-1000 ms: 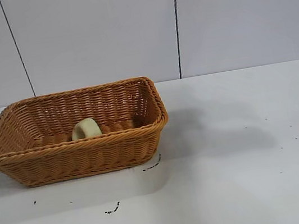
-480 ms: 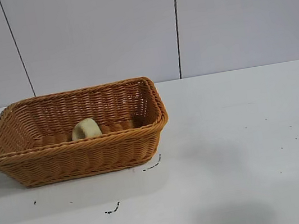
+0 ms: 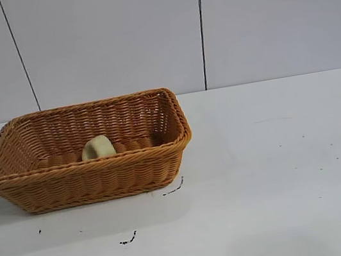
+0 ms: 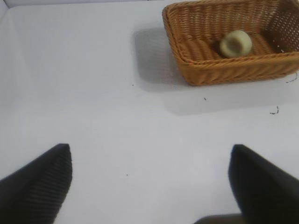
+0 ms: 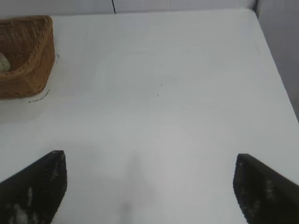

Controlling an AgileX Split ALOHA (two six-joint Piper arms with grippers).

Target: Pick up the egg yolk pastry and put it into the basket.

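The orange-brown wicker basket [image 3: 84,156] stands on the white table at the left. The pale yellow egg yolk pastry [image 3: 97,147] lies inside it, tilted on its edge against the basket floor. Both also show in the left wrist view, the basket [image 4: 219,70] and the pastry [image 4: 236,43] in it. The right wrist view shows a corner of the basket [image 5: 25,60] and a sliver of the pastry [image 5: 3,62]. My left gripper [image 4: 150,179] is open and empty, well away from the basket. My right gripper [image 5: 150,186] is open and empty above bare table. Neither arm shows in the exterior view.
The white table [image 3: 281,169] has small dark marks in front of the basket [image 3: 128,240] and beside its corner [image 3: 175,188]. A grey panelled wall [image 3: 111,40] stands behind. The table's edge [image 5: 275,79] runs along one side in the right wrist view.
A dark piece of the right arm at the upper right edge of the exterior view has gone out of view. Its shadow on the table has slid towards the front and faded. Basket and pastry are still.
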